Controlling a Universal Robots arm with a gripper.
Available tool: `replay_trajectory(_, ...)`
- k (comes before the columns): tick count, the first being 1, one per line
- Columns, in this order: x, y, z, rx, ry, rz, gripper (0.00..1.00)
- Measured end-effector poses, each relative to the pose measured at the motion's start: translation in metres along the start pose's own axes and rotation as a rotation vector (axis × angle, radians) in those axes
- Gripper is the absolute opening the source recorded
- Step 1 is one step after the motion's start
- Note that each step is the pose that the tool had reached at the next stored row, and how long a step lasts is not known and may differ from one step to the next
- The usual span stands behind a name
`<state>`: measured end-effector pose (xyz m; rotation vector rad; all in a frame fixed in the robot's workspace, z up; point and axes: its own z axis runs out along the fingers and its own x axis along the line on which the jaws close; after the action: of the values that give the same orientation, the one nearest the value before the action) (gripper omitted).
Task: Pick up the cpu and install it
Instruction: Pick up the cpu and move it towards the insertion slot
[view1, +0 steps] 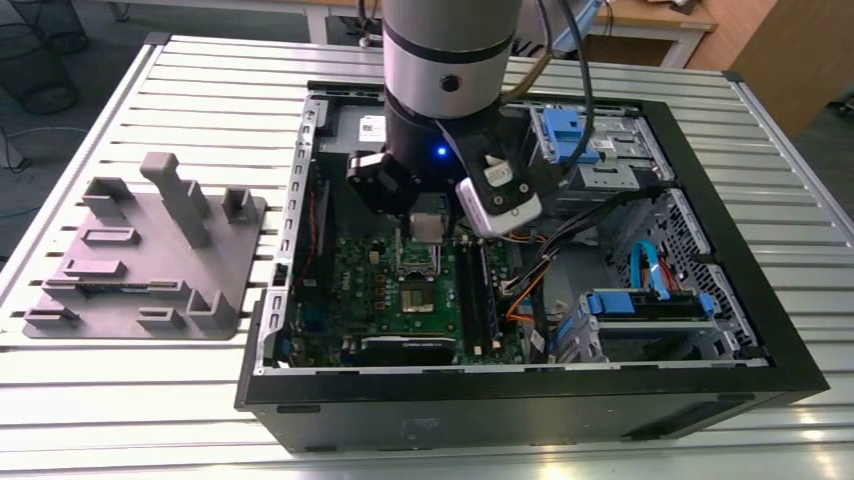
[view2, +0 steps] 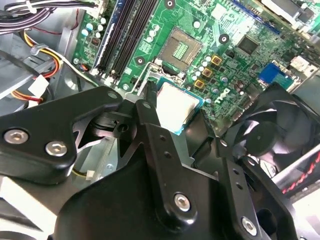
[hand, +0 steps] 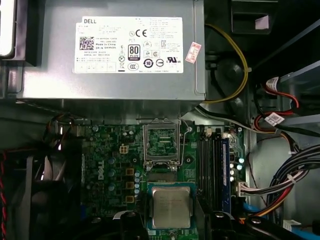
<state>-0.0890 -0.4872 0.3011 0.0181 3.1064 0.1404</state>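
Plainly the carry is the step in hand. The gripper (view2: 176, 114) is clamped on the cpu (view2: 177, 105), with black fingers (view2: 152, 125) against its side edges. The chip hangs above the board (view2: 240, 35), near the socket (view2: 181, 47) but not over it. The socket lies open and bare, its contact field showing. By that, the pick-up looks done and the install not yet.

Seating, as I judge it, calls for the chip to sit square and level over the socket, with its corners matched to the recess. It would then need a straight descent with no sideways push, since such fine contacts likely bend easily. A gentle release matters too, so the chip is not dragged.

The first wrist view looks straight down. It gives the cpu (hand: 171, 207) as a silver top with a green rim, just beside the socket (hand: 161, 142) and roughly in line with it. That makes it the better view for judging offset. It also takes in the power supply (hand: 115, 75) beyond the socket and the memory slots (hand: 212, 170) alongside.

The second wrist view, being oblique, gives the grip itself and the gap between chip and board.

The exterior view adds the wider scene: the arm (view1: 447, 60) reaching into the open case (view1: 534, 400), and a grey tray (view1: 134, 260) on the table (view1: 107, 400), well apart on the exterior view's left.
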Motion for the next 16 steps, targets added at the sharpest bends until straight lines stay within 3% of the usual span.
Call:
replay_trajectory(3, 0.0007, -0.0003, 0.0055, -0.0001, 0.0, 0.0, 0.47)
replay_trajectory(4, 0.0012, -0.0007, 0.0122, 0.0005, 0.0, 0.0, 0.47)
replay_trajectory(9, 0.0011, -0.0007, 0.0126, 0.0014, -0.0001, 0.0, 0.47)
replay_trajectory(10, 0.0013, -0.0004, 0.013, 0.0055, -0.0002, 0.0, 0.47)
replay_trajectory(13, 0.0013, 0.0018, 0.0146, 0.0438, -0.0004, -0.001, 0.47)
replay_trajectory(14, 0.0014, 0.0025, 0.0157, 0.0513, -0.0005, -0.002, 0.47)
replay_trajectory(16, 0.0013, 0.0025, 0.0188, 0.0555, -0.0006, -0.002, 0.47)
